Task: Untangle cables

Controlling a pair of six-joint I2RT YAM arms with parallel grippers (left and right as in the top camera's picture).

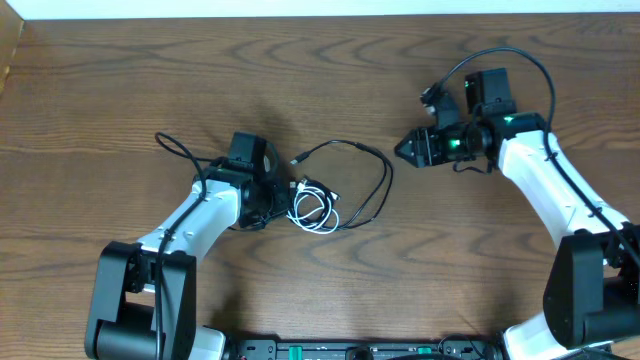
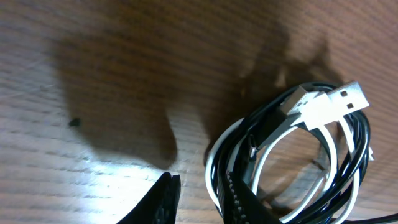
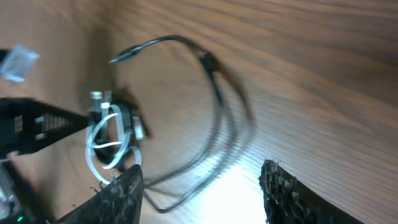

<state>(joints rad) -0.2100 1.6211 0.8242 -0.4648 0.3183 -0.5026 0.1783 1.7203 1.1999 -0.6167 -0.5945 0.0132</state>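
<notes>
A white cable (image 1: 318, 210) lies coiled on the wooden table just right of my left gripper (image 1: 283, 205). The black cable (image 1: 385, 180) runs out of that coil in a wide loop to the right, ending in a plug (image 1: 298, 159). In the left wrist view, white (image 2: 323, 109) and black (image 2: 364, 134) strands overlap against the right finger (image 2: 249, 205). The left gripper (image 2: 200, 182) stands slightly open, mostly bare wood in the gap. My right gripper (image 1: 402, 150) hovers right of the loop, open and empty (image 3: 202, 193), looking at the black cable (image 3: 217, 93) and white coil (image 3: 99, 140).
The left arm's own thicker black wire (image 1: 175, 148) arches above it. Another such wire (image 1: 500, 55) arches over the right arm. The table's far edge (image 1: 320, 16) runs along the top, and a small dark speck (image 2: 73, 122) sits on the wood.
</notes>
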